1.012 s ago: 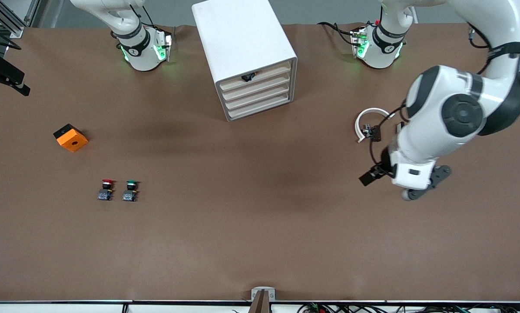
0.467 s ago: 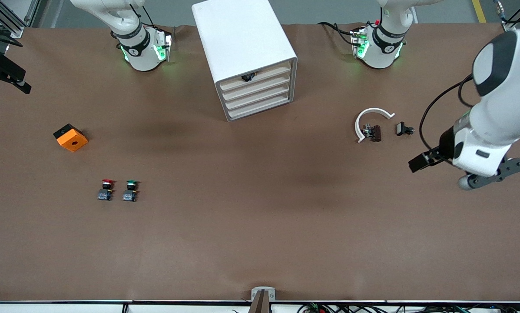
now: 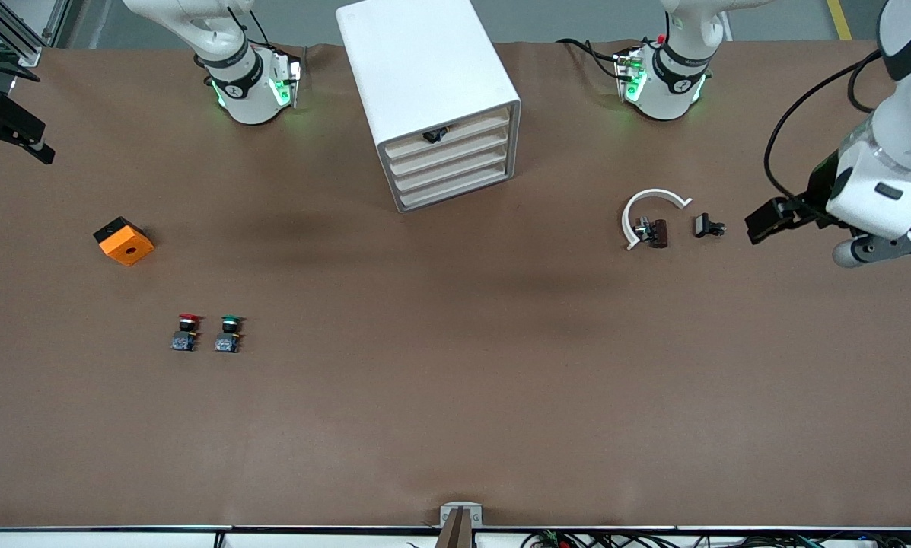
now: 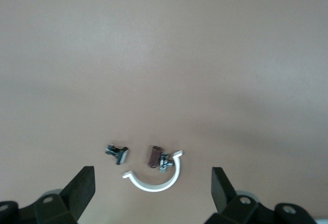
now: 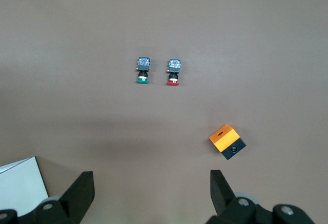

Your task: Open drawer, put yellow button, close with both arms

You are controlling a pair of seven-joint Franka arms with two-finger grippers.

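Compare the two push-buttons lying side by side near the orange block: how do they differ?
Cap colour: the red-capped button has a red cap, the green-capped button a green one.
Place: the red-capped button lies toward the right arm's end of the table, closer to the orange block; the green-capped button lies beside it on the cabinet's side.
Shared: same small size, dark grey-blue block bodies, both lying parallel with caps pointing away from the front camera, apart from each other, neither gripped.
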